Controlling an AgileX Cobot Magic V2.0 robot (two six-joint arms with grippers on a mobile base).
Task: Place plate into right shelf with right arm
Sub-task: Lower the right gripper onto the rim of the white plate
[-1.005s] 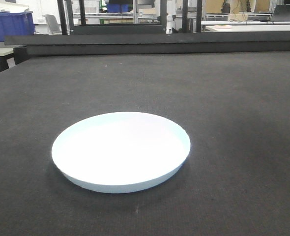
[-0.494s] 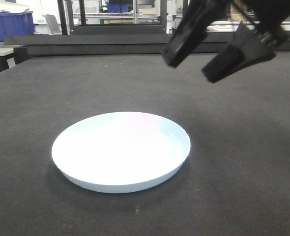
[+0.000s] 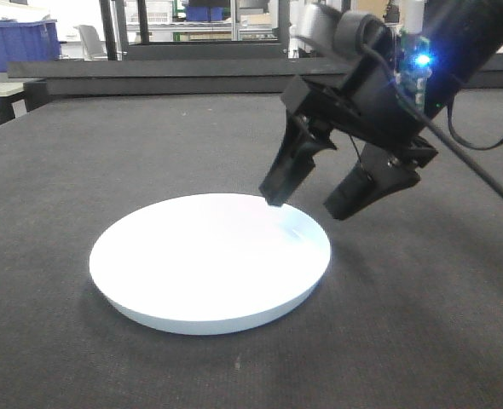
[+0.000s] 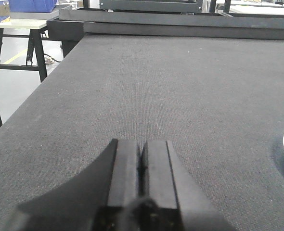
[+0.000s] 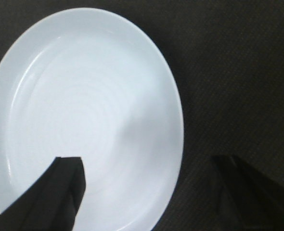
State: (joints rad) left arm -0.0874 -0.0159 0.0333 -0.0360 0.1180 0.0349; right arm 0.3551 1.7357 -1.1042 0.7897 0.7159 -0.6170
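While my right fingers [image 3: 287,173] hang spread wide and tilted down, one tip sits above the far right rim of the plate [image 3: 209,260] and the other just outside it; I cannot tell whether either touches. The plate lies flat on the dark surface [image 3: 132,145], well in from its far edge. My left fingers [image 4: 130,161] are pressed together on nothing, well above the surface

Right arm [image 3: 465,38] slanting in from 2 o'clock, blue light [image 3: 420,60] glowing at its wrist, right gripper [image 3: 305,207] angled toward 7 o'clock, jaws spread wide, left gripper [image 4: 141,150] at 6 o'clock in its own wrist view, jaws pressed together, pointing toward 12 o'clock
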